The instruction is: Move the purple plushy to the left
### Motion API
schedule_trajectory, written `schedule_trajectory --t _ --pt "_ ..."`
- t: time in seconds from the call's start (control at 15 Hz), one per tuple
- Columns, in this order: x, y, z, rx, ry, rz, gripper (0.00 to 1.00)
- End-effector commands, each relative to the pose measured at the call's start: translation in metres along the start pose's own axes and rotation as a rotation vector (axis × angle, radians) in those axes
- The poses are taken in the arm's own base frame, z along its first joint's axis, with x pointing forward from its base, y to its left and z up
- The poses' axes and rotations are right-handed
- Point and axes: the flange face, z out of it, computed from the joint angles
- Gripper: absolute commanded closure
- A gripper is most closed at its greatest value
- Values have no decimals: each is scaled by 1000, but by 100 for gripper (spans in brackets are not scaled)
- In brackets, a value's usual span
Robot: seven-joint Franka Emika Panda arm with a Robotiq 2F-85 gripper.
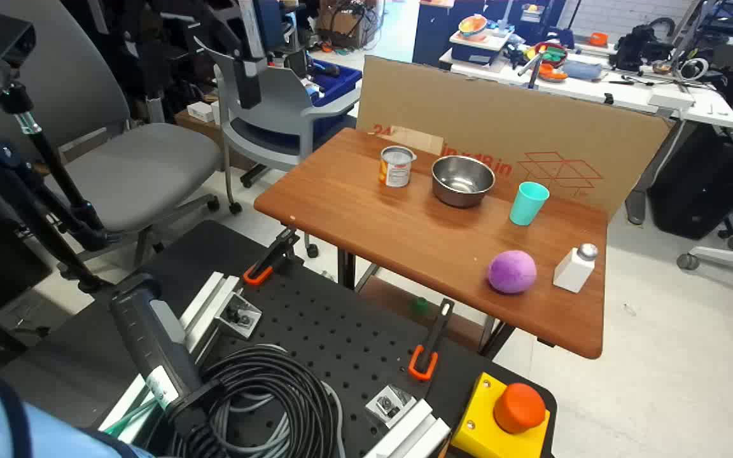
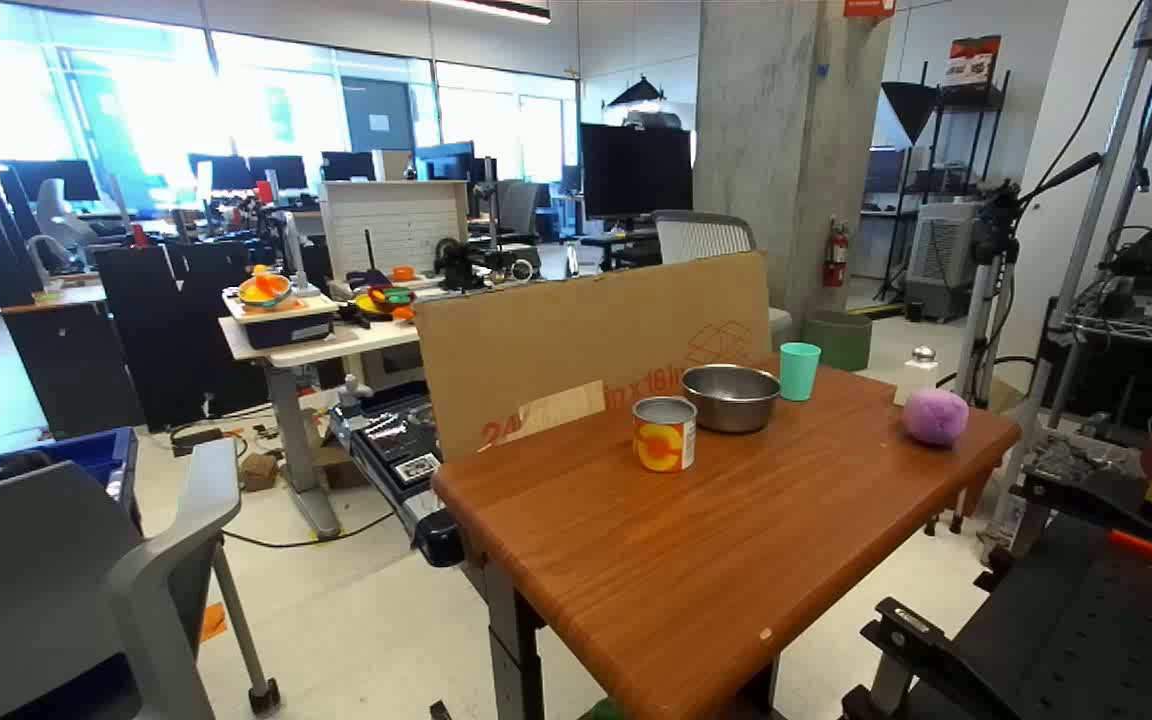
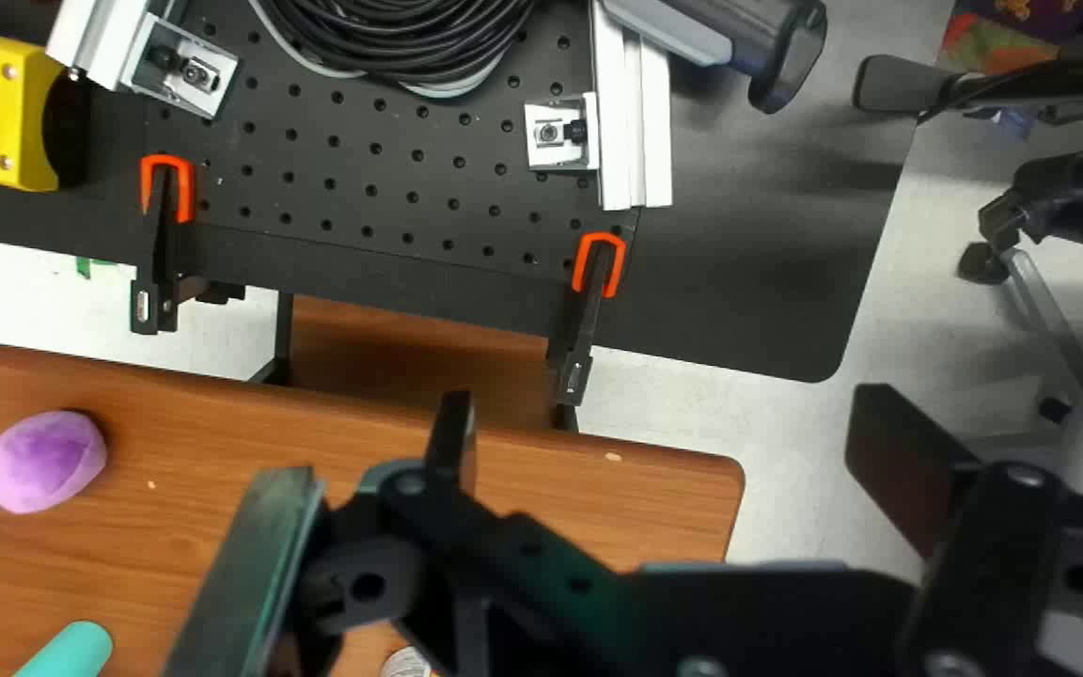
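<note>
The purple plushy is a rounded purple blob near the table's edge, beside a white shaker. It shows in both exterior views (image 1: 511, 272) (image 2: 936, 417) and at the far left of the wrist view (image 3: 43, 461). My gripper (image 3: 666, 437) is open in the wrist view, with nothing between its fingers. It is high over the opposite end of the wooden table (image 3: 541, 480), well apart from the plushy. Dark gripper fingers (image 1: 202, 105) also hang at the top left of an exterior view. The gripper is out of view in the remaining exterior view.
The white shaker (image 1: 575, 268) stands close to the plushy. A teal cup (image 1: 528, 203), a metal bowl (image 1: 459, 196) and a can (image 1: 397, 166) stand farther back. A cardboard panel (image 1: 500, 127) lines the table's back. Clamps (image 3: 588, 320) stick out from the black bench (image 3: 410, 254).
</note>
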Motion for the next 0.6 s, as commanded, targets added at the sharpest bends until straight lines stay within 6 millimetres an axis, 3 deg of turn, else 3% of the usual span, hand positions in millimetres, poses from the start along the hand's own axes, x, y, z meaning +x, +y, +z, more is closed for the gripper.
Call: schedule_trajectory --t 0.0,0.33,0.53 --pt "0 0 1 0 -3 0 0" --pt "0 0 2 -1 -7 0 0" --pt "19 24 12 -49 28 58 0"
